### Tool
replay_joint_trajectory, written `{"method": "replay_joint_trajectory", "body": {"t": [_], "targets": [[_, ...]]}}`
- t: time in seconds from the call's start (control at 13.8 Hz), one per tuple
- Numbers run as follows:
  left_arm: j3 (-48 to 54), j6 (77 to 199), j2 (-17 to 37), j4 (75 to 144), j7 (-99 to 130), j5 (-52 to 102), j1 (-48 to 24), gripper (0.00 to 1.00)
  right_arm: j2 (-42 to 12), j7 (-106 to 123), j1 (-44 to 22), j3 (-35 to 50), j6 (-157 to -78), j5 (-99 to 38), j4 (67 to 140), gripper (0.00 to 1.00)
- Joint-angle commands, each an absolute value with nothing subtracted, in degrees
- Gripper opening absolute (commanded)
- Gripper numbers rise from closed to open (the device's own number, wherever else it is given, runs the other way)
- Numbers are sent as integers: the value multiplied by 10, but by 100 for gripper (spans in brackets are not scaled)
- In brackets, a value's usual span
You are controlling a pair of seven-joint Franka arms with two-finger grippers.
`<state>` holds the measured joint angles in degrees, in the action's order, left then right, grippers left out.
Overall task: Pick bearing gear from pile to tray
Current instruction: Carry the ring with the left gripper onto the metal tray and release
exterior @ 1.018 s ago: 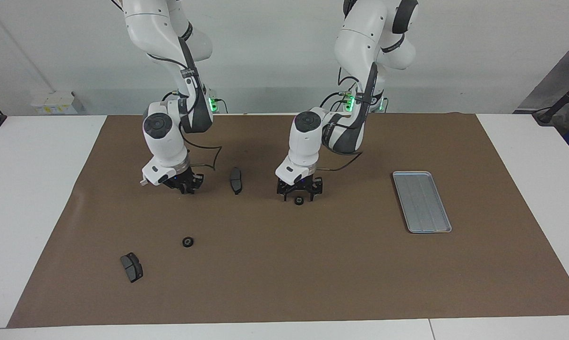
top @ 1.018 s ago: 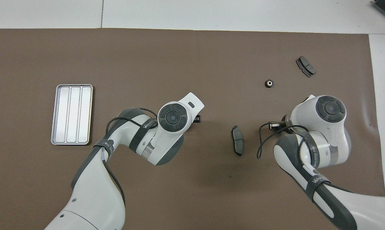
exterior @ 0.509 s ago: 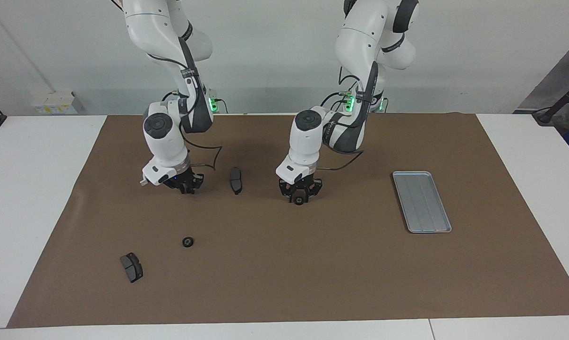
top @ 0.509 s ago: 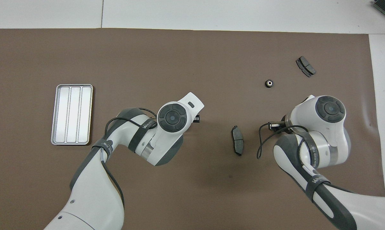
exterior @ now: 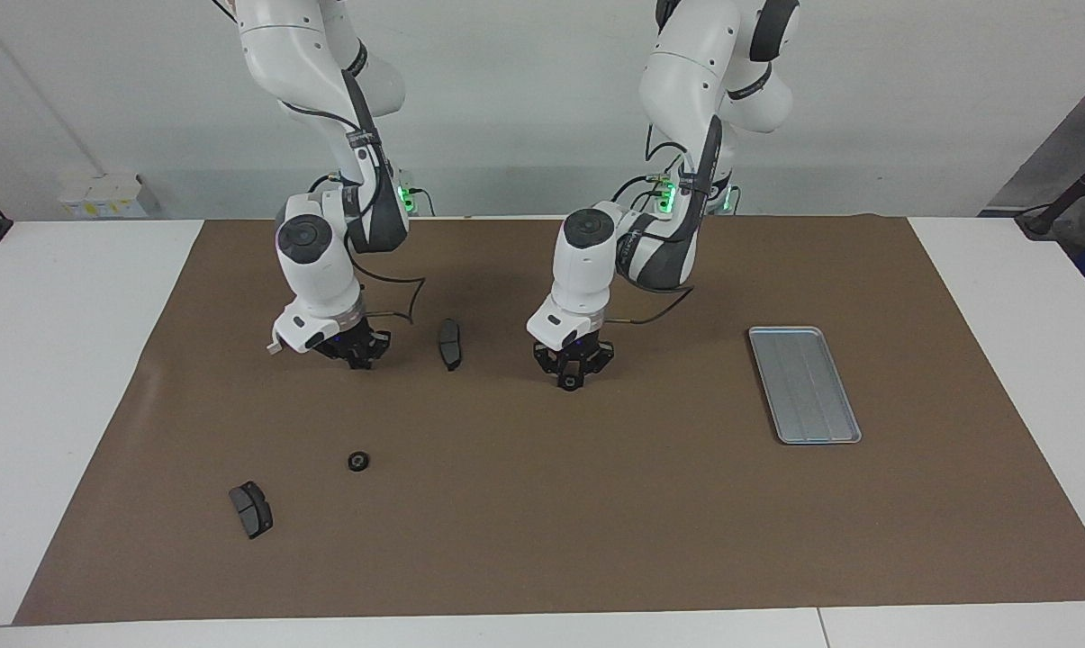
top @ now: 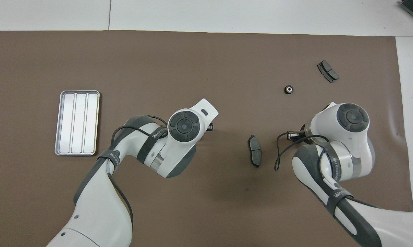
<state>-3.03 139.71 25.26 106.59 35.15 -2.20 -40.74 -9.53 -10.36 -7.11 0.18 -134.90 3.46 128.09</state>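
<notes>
A small black bearing gear (exterior: 567, 385) sits at the mat's middle, between the fingertips of my left gripper (exterior: 567, 381), which is shut on it low at the mat. In the overhead view the left wrist hides both. A second bearing gear (exterior: 357, 462) (top: 288, 89) lies loose toward the right arm's end. My right gripper (exterior: 356, 359) hangs shut just over the mat, nearer to the robots than that gear, with nothing seen in it. The silver tray (exterior: 803, 383) (top: 77, 122) lies bare toward the left arm's end.
One dark brake pad (exterior: 449, 343) (top: 254, 155) lies between the two grippers. Another brake pad (exterior: 251, 508) (top: 327, 71) lies farther out beside the loose gear. A brown mat (exterior: 542, 540) covers the white table.
My left gripper's fingers have closed in from wide open onto the gear beneath them. The right gripper has shifted only slightly.
</notes>
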Motion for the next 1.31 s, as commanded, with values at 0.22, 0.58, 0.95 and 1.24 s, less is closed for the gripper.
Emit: {"method": "replay_joint_trajectory", "body": {"t": [0.22,0.58,0.95,1.24], "targets": [[-32,1269,257,961,353,-24,-357,0,-108,-98,-71,7,-1347,25,1223,0],[-26,1235,222,951,261,1,-222,0,-141,-148,-127,8,-1330,-42,1144,0],[-29,1204,192,990,38,22,-89,0,-233,-316,-235,7,-1275,-32,999,0],[-30,1280,154,1104,-78,22,-33,0,-318,-437,-299,7,-1264,-4,898,0]]}}
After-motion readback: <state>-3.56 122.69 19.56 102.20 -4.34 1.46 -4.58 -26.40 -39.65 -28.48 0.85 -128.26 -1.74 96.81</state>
